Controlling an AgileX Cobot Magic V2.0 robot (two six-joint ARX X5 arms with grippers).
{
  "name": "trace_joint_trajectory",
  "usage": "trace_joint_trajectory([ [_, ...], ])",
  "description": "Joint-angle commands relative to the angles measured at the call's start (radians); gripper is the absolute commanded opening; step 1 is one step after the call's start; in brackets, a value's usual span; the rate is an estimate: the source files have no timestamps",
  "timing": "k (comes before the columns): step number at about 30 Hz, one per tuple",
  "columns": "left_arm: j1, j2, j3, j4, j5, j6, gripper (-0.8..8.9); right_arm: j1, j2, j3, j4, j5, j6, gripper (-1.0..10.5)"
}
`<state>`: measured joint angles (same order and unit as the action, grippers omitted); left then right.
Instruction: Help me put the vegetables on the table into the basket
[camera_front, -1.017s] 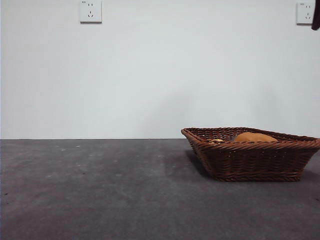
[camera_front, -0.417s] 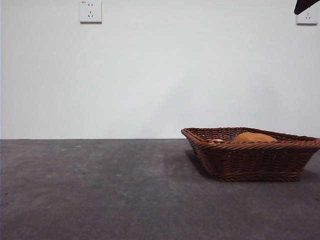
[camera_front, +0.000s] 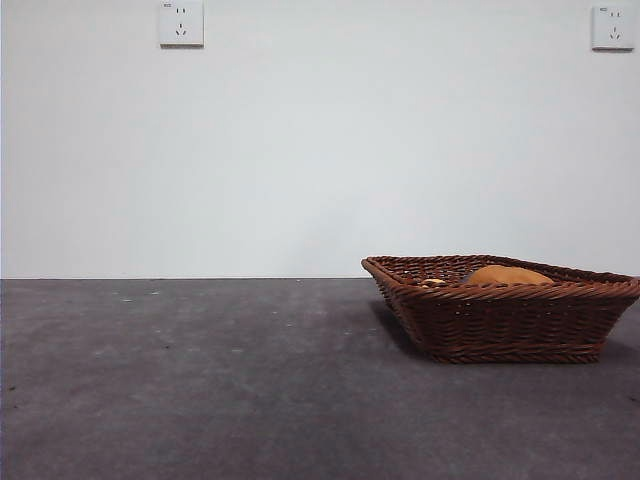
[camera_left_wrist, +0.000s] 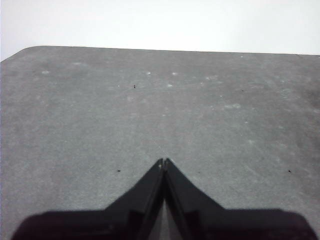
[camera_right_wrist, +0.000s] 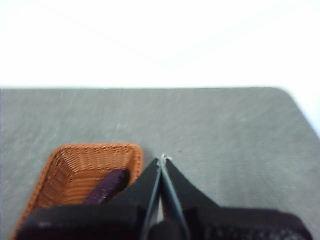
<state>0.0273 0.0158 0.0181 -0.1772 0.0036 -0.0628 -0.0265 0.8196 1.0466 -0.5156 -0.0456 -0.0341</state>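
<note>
My arm has left the top corner; both grippers (camera_left_wrist: 164, 162) (camera_right_wrist: 163, 159) pinched together, empty, vegetables sitting in basket (camera_front: 500, 320).

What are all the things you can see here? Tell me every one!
Dark brown woven wicker basket: one, on the table's right side in the front view.
Orange-brown potato-like lump: one, inside the basket.
Dark purple eggplant: one, inside the basket.
Dark grey matte table: one, spanning the view.
White wall sockets: two, high on the white wall.
Left gripper: one, black, shut, above bare table.
Right gripper: one, black, shut, above the table beside the basket.
</note>
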Motion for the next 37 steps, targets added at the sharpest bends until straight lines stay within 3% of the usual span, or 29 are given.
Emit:
trace_joint_trajectory([
  [1, 0.003, 0.0, -0.01, 0.01, 0.001, 0.011, -0.04, -0.001, -0.196, -0.271, 0.08, 0.041, -0.004, -0.1],
  [5, 0.003, 0.0, -0.01, 0.011, 0.0, 0.011, -0.04, -0.001, -0.429, -0.578, 0.295, 0.161, -0.007, -0.1],
  [8, 0.003, 0.0, -0.01, 0.011, 0.0, 0.011, -0.04, -0.001, -0.599, -0.765, 0.404, 0.165, 0.016, -0.1],
  [13, 0.003, 0.0, -0.01, 0.01, 0.0, 0.011, -0.04, -0.001, -0.793, -0.938, 0.442, 0.165, 0.015, -0.1],
  [22, 0.003, 0.006, -0.01, 0.011, 0.001, 0.011, -0.04, -0.001, -0.812, -1.033, 0.435, 0.115, 0.015, -0.1],
  [37, 0.003, 0.006, -0.01, 0.01, 0.0, 0.011, -0.04, -0.001, -0.812, -1.033, 0.332, 0.081, 0.005, -0.1],
])
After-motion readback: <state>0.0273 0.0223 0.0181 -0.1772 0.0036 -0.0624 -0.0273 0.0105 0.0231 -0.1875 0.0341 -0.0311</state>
